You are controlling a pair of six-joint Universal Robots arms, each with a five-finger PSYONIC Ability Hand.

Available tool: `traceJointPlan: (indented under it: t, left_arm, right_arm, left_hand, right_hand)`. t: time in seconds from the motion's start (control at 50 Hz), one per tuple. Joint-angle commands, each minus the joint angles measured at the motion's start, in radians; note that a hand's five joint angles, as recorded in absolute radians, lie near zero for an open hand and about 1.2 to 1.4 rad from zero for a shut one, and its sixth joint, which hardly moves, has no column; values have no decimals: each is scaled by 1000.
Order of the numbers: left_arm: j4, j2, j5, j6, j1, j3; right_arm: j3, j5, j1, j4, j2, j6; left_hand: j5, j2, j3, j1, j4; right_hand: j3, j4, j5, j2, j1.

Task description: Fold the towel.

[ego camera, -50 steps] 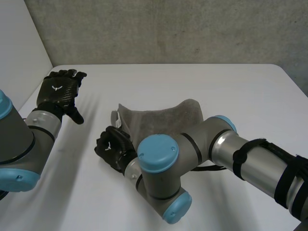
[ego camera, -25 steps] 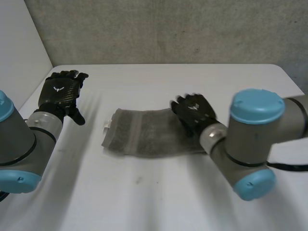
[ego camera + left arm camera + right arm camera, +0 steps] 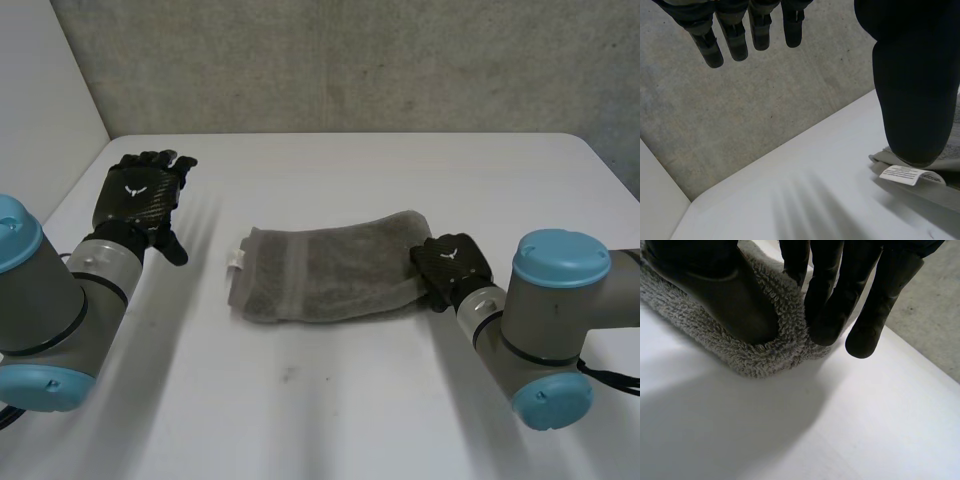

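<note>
I saw the towel (image 3: 325, 275) lying folded near the middle of the table (image 3: 330, 420), its length running 9 to 3 o'clock, with a white tag (image 3: 236, 262) at the 9 o'clock end. The right hand (image 3: 450, 265) sat at the 3 o'clock end, thumb and fingers (image 3: 825, 315) pinching the fold. The left hand (image 3: 140, 195) hovered at the towel's 10 o'clock, well apart, fingers (image 3: 730, 42) straight, holding nothing.
</note>
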Motion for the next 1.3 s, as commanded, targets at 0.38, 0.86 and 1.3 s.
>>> traceJointPlan:
  t: [0.38, 0.86, 1.3]
  left_arm:
    - [-1, 57, -6, -8, -30, 69]
    - [-13, -93, -49, -100, -105, 242]
    - [-148, -444, -61, -210, -263, 365]
  right_arm:
    - [-374, -64, 410, 54, 185, -668]
    - [-294, -44, 187, 126, -87, 193]
    - [-372, -55, 119, 288, 140, 307]
  left_hand:
    - [-28, 7, 7, 0, 6]
    - [-25, 10, 10, 3, 9]
    - [-25, 10, 10, 3, 9]
  right_hand:
    - [60, 58, 83, 141, 119]
    - [-1162, -1163, -1139, -1081, -1103]
    - [-1162, -1163, -1139, -1081, -1103]
